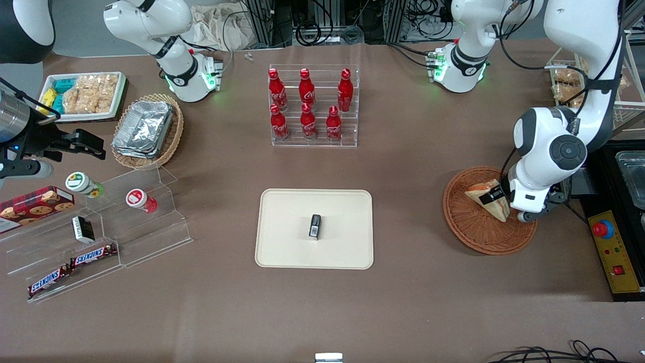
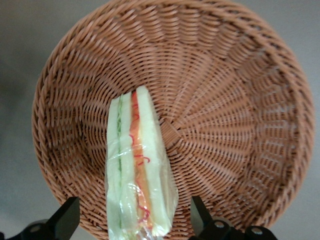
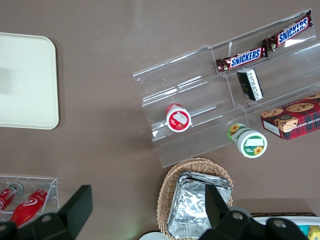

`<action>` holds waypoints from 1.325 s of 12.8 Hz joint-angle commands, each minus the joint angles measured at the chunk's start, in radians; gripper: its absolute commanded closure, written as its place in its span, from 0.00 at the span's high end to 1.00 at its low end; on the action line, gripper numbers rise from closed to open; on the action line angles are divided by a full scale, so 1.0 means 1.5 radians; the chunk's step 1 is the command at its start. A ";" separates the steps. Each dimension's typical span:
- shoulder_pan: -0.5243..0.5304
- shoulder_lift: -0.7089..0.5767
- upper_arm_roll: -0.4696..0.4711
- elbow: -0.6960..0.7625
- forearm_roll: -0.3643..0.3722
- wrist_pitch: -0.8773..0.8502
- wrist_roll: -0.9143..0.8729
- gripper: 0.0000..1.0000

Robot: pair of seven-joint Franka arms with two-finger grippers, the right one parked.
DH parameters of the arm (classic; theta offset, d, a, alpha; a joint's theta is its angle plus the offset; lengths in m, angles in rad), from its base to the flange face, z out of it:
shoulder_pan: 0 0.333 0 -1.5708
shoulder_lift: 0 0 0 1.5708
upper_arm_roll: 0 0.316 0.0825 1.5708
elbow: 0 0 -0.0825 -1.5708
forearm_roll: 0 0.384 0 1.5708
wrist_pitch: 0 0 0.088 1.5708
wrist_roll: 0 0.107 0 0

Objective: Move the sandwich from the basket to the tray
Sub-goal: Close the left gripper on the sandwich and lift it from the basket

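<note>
The round, shallow, reddish-brown woven wicker basket (image 1: pixel 478 227) is seen on the brown table toward the working arm's end. The triangular wedge of pale white bread with orange-red and green filling, wrapped in clear film, the sandwich (image 2: pixel 137 170), is found inside this basket, standing on edge with its layered side shown to the wrist camera. The left arm's gripper (image 2: pixel 132 222) is positioned directly over the basket, low above the sandwich. Its two black fingers (image 2: pixel 65 217) are spread wide apart, one on each side of the wedge; neither is seen touching the wrapping. In the front view the sandwich (image 1: pixel 486 197) is partly covered by the white wrist of the arm.

The flat cream-beige rectangular tray with rounded corners (image 1: pixel 287 242) is noted at the table's middle, well apart from the basket. A small black object (image 1: pixel 315 226) lies near the tray's centre. A clear acrylic rack of red bottles (image 1: pixel 312 106) stands farther from the front camera than the tray.
</note>
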 commanded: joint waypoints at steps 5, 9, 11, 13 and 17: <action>-0.005 0.067 0.009 -0.017 0.008 0.088 -0.173 0.71; -0.004 0.056 0.009 -0.007 0.009 0.081 -0.166 0.00; -0.007 0.033 0.008 0.008 0.010 0.037 -0.160 0.00; -0.009 0.011 0.005 0.064 0.010 -0.059 -0.134 0.00; -0.011 0.009 -0.062 0.274 -0.003 -0.314 -0.123 0.00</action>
